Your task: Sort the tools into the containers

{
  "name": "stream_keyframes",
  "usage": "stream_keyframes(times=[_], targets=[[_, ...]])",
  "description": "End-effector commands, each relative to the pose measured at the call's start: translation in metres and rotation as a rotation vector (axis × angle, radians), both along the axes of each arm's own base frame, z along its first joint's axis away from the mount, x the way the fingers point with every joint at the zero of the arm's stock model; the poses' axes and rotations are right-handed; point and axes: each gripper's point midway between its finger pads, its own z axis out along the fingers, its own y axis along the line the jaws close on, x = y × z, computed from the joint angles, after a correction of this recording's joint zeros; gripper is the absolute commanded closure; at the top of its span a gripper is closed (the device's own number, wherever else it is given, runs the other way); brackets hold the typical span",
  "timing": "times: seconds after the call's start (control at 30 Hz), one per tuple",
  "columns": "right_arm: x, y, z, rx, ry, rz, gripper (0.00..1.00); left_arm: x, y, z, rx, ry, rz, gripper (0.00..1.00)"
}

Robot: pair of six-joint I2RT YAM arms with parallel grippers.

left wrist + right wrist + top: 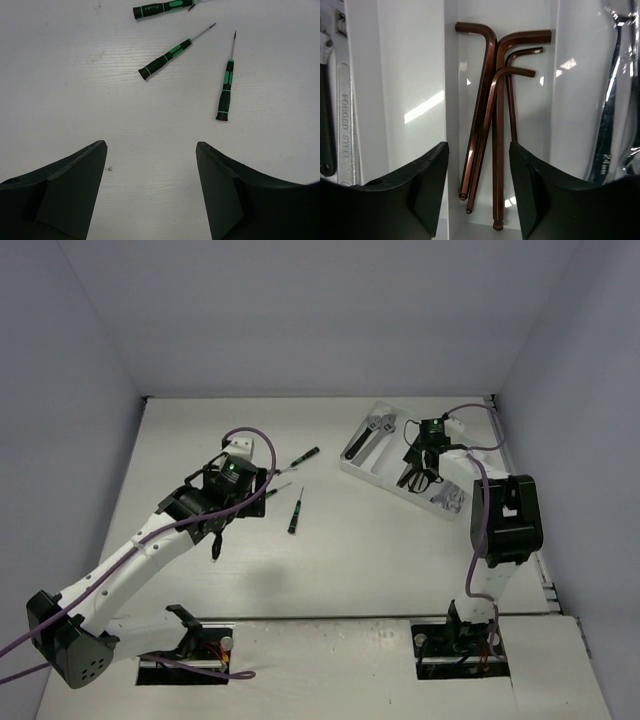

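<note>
4 hex keys (498, 150) in the tray (410, 100), between the right tool's (479, 162) parted, empty jaws

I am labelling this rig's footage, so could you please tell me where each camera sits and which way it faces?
Top external: fixed above and behind the arms, facing down at the table; left arm and right arm show whole.
Left wrist: on the left arm, facing down at three screwdrivers; open left tool frames the bottom.
Right wrist: over the tray, facing down at hex keys; open right tool below.
Shared: top and left wrist both show the screwdrivers.
</note>
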Motion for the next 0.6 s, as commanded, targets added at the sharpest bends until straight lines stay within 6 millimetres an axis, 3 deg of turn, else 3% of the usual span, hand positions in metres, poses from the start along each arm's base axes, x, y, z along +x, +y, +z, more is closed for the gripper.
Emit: stream_keyframes(times=[0.0,0.3,0.57], targets=[[0.014,0.0,0.095,-0.054,-0.224,0.036,0.5,0.01,-0.021,0.002,-0.031,0.025,-0.057,0.31],[-0.03,0.01,0.137,-0.078,-0.316,0.128,0.49,0.031,-0.084,-0.055,-0.041,0.253,-0.134,0.32],[-0.066,0.011,0.133,-0.052,-0.318,0.165,0.48,0.046,-0.104,-0.115,0.029,0.39,-0.124,0.41]])
